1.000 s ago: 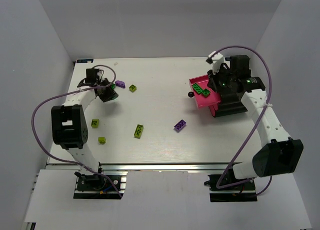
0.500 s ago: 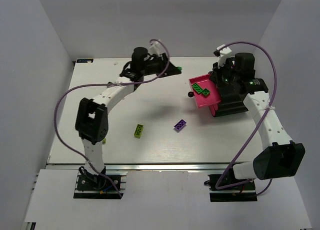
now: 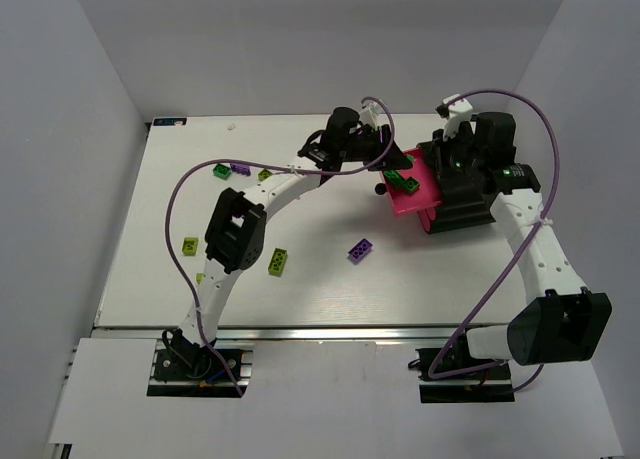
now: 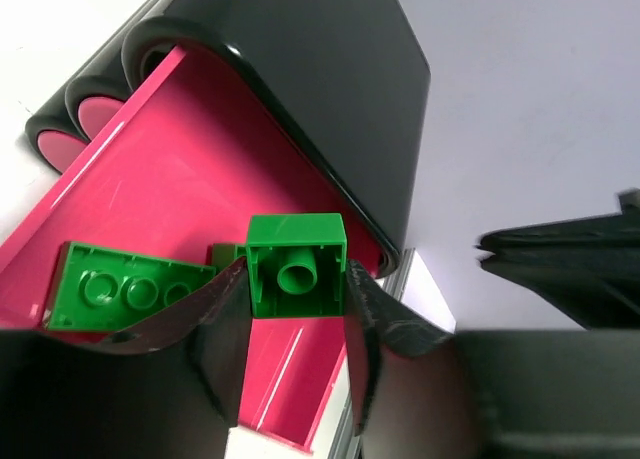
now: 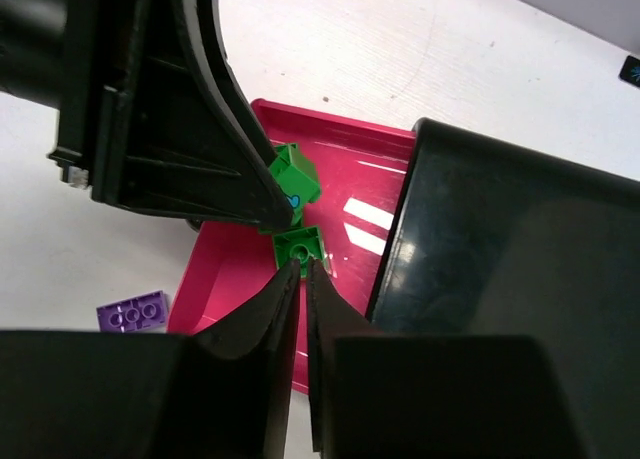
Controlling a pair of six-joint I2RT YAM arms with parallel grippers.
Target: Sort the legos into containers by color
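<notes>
We see the left gripper (image 4: pixel 295 279) pinching a dark green square brick (image 4: pixel 297 262) just above the open pink drawer (image 4: pixel 170 169), which already holds a dark green oblong brick (image 4: pixel 125 289). The right gripper (image 5: pixel 303 269) hovers over the drawer, fingers pressed together. We judge the purple brick (image 3: pixel 361 249) and lime brick (image 3: pixel 278 262), apart from the drawer, unsorted.

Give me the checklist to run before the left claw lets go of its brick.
1. Dark green brick pinched in left claw: ok.
2. Brick over the open pink drawer: ok, by the left wrist view.
3. Colour match, with a green oblong brick lying in that drawer: ok.
4. Right claw out of the drop path: cannot tell; it sits close by the drawer.
5. Drop height above the drawer floor: cannot tell.
</notes>
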